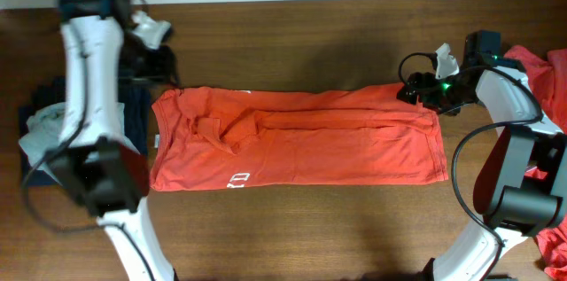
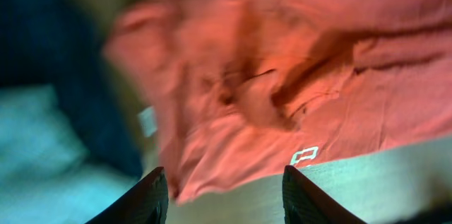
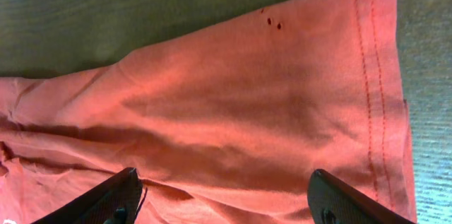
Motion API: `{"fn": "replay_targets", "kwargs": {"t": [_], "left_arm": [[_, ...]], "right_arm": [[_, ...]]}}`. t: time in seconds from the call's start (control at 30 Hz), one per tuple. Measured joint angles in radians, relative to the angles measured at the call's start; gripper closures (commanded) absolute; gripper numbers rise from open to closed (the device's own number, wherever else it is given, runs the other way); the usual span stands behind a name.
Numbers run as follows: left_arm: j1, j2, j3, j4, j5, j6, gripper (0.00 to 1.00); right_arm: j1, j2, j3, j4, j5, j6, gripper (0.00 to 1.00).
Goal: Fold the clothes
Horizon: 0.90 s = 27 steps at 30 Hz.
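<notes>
The left tool (image 2: pixel 224 174) hangs spread with nothing between its fingers, above the collar end of the shirt. The right tool (image 3: pixel 224 178) is also spread and empty, low over the hem end, though whether it touches the cloth I cannot tell.

The wooden bench (image 1: pixel 292 42) carries an orange-red T-shirt (image 1: pixel 301 139) lying flat across its middle as a long band, collar to the left and hem to the right. The sleeves seem to be turned in, so I judge the lengthwise fold to be made and a crosswise fold to be next. That calls for pinching both layers at one end and carrying that end over the other while the far end lies pinned or undisturbed.

A navy garment (image 1: pixel 133 104) and a pale grey one (image 1: pixel 35 130) lie heaped at the left, just beside the collar end. More orange-red clothes (image 1: pixel 540 68) sit at the right edge, behind the right arm. Bare wood runs along the front and back of the shirt, so there is room to lift and swing over it. The left end is crowded by the heap.

The stitched hem (image 3: pixel 378 97) lies straight and is easy to grip. White lettering (image 1: pixel 237 177) peeks out at the near edge, and a small white tag (image 2: pixel 147 120) shows near the collar.
</notes>
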Motion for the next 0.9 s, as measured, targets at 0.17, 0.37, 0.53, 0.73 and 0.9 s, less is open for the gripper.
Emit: {"fn": "replay_targets", "kwargs": {"t": [0.17,0.37,0.53,0.73,0.9], "left_arm": [[0.039,-0.311,-0.024,0.003,-0.173,-0.178,0.47],[-0.059,-0.599,-0.530,0.311,-0.193,-0.284,0.38],[-0.101,-0.478,-1.049,0.746,-0.027,-0.370,0.33],[-0.101,-0.440,-1.280,1.045,0.103,-0.515,0.34],[-0.101,-0.420,-1.289,1.140,0.123,-0.574,0.67]], "right_arm": [[0.000,0.000,0.000,-0.035,0.000,0.000,0.18],[0.000,0.000,0.000,-0.053,0.001,0.002,0.12],[0.000,0.000,0.000,-0.058,0.000,0.019,0.11],[0.000,0.000,0.000,-0.061,0.000,0.034,0.11],[0.000,0.000,0.000,-0.061,0.000,0.037,0.11]]}}
